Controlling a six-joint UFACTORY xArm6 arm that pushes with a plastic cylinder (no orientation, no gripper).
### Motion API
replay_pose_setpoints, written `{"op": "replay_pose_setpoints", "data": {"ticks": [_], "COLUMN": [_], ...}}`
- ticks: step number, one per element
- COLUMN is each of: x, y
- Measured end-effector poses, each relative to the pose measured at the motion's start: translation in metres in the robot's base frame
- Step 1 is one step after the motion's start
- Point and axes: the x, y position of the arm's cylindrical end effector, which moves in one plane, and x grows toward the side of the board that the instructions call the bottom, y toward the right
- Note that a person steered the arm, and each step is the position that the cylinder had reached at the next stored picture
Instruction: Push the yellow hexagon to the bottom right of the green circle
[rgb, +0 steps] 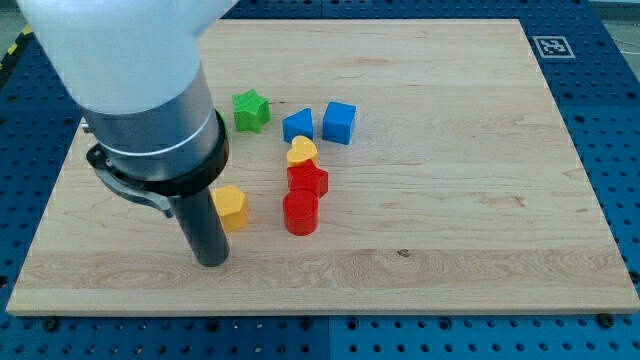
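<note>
The yellow hexagon lies on the wooden board, left of centre. My tip rests on the board just below and slightly left of the hexagon, and the rod's side is close against the hexagon's left edge. No green circle shows in the view. The arm's large body covers the board's upper left. A green star lies above the hexagon, next to the arm.
A blue block and a blue cube sit right of the green star. Below them stand a yellow heart, a red block and a red cylinder in a column, right of the hexagon.
</note>
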Motion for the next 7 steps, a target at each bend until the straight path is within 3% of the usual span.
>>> {"op": "replay_pose_setpoints", "data": {"ticks": [4, 7], "x": [-0.017, -0.067], "y": [0.004, -0.004]}}
